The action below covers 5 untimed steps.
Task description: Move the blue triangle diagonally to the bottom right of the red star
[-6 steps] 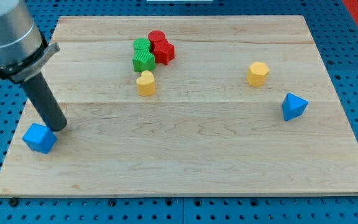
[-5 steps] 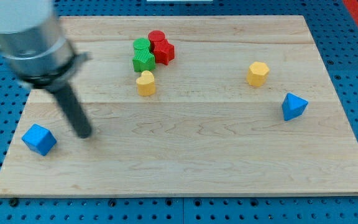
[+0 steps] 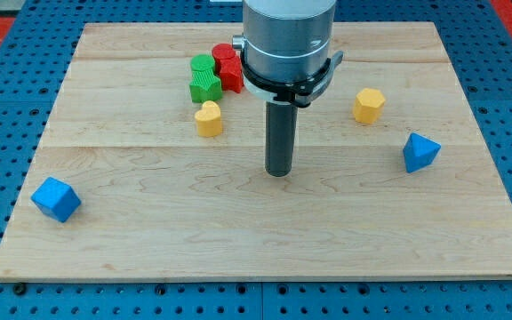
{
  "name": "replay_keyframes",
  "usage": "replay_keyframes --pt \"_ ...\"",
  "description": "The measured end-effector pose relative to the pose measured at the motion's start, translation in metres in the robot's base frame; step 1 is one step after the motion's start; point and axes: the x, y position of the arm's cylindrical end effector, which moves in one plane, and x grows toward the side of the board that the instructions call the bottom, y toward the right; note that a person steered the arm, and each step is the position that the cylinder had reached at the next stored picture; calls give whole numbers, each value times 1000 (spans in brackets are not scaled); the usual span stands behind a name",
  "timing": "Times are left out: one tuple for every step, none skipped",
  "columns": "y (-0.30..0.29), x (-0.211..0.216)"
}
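Note:
The blue triangle [image 3: 420, 151] lies near the board's right edge, at mid height. The red star [image 3: 230, 74] sits in a cluster at the top centre, partly hidden behind my arm. My tip [image 3: 279, 172] rests on the board near its middle, well to the left of the blue triangle and below and to the right of the red star. It touches no block.
A red cylinder [image 3: 224, 54], a green cylinder [image 3: 203, 65] and a green star [image 3: 204, 87] crowd the red star. A yellow heart [image 3: 208, 117] lies below them. A yellow hexagon [image 3: 369, 105] sits above and left of the blue triangle. A blue cube [image 3: 57, 198] lies at bottom left.
My tip has swept from beside the blue cube at bottom left rightwards to the board's middle. No block has moved.

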Motion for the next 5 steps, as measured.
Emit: replay_keyframes --pt "31 -22" --pt "65 -44" --pt "101 -57" --pt "159 -57" --pt "210 -45"
